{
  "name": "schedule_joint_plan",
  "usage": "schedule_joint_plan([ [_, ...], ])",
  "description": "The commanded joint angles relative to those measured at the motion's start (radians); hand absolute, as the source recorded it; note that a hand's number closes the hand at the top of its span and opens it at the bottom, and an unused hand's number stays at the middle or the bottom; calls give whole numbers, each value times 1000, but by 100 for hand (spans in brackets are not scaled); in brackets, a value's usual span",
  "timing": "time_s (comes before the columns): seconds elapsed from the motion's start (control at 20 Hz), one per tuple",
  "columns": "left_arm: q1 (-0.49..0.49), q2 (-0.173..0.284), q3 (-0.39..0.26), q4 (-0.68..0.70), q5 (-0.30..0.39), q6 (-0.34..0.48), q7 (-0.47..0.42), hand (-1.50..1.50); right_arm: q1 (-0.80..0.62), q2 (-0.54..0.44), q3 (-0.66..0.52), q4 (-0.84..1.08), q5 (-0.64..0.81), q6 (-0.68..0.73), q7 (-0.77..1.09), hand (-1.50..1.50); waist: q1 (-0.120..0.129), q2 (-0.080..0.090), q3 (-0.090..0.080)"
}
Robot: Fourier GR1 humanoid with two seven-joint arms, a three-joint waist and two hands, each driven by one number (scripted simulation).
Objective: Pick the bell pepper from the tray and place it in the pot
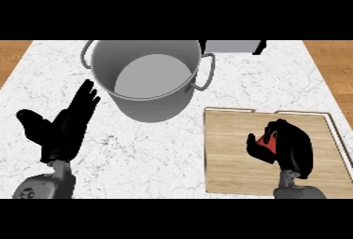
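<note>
A red bell pepper (267,141) shows only as a small patch between the curled fingers and thumb of my right hand (293,145), which is shut on it over the wooden tray (231,154). Most of the pepper is hidden by the hand. I cannot tell whether the pepper still rests on the tray. The grey metal pot (148,77) stands at the back centre of the counter, up and left of the tray, open and with nothing showing inside. My left hand (66,126) rests open at the left, fingers pointing up toward the pot's left side.
The white marble counter (138,154) carries the pot and tray. A grey box-shaped object (233,46) sits at the back edge, right of the pot. Wooden floor (334,56) shows beyond the counter's left and right edges.
</note>
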Motion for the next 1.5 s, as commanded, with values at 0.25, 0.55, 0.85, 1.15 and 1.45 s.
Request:
schedule_joint_plan([
  [0.25,-21,-15,-35,4,-9,-9,8,0,-315,25,329,-195,331,82,518,150,58,-2,7],
  [0.55,-63,-7,-25,37,1,-29,-2,0,-688,25,475,-153,317,246,835,150,84,15,10],
  [0.85,-83,-42,-68,19,-11,-19,19,0,-917,25,418,52,172,239,964,150,109,24,13],
  [1.15,-94,-47,-73,45,-18,-23,4,0,-1082,25,306,266,96,170,976,150,113,33,13],
  [1.45,-114,-67,-69,63,-20,-8,-4,0,-1166,25,249,516,39,41,918,150,113,44,14],
])
